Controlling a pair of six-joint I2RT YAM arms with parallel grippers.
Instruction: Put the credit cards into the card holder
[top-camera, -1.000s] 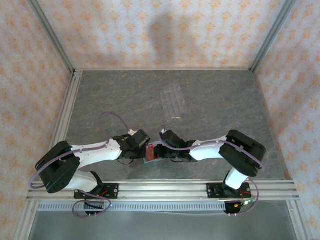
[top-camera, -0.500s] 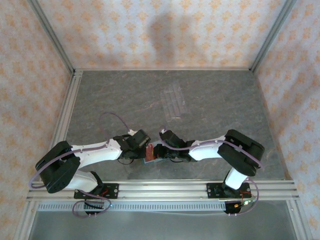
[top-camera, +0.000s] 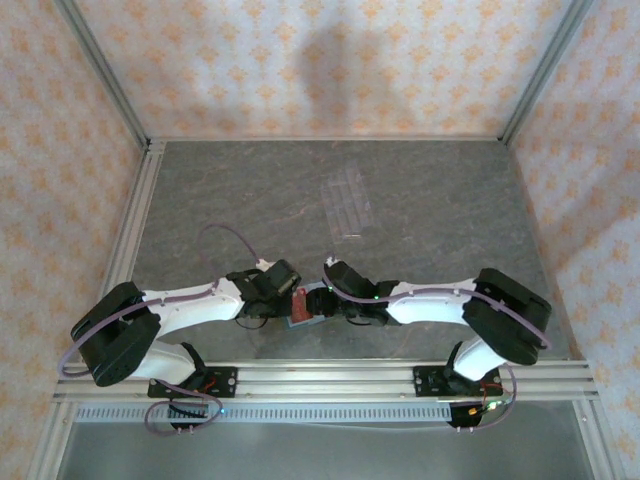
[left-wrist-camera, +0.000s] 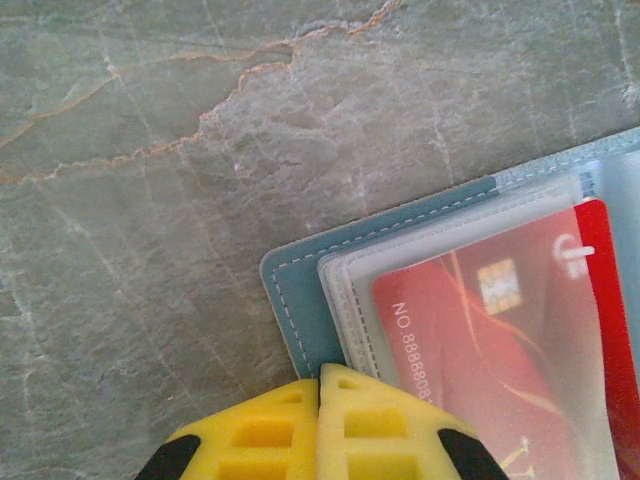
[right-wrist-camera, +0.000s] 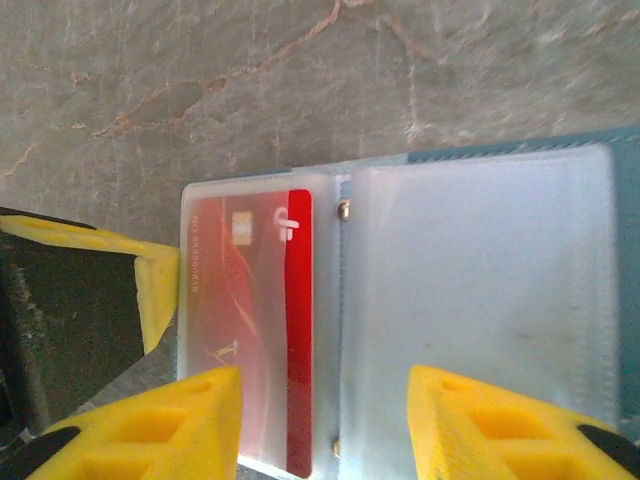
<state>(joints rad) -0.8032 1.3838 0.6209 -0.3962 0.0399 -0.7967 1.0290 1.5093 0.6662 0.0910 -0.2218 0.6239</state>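
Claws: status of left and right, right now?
Left claw: closed, tips at the card holder edge; whether it pinches it cannot be told.
Right claw: open, holding nothing, above the open card holder.

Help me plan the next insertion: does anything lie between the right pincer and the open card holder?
Nothing visible does. The right pincer hangs open directly over the open card holder. The red credit card sits in one sleeve; the left pincer, shut, is at the holder's corner.
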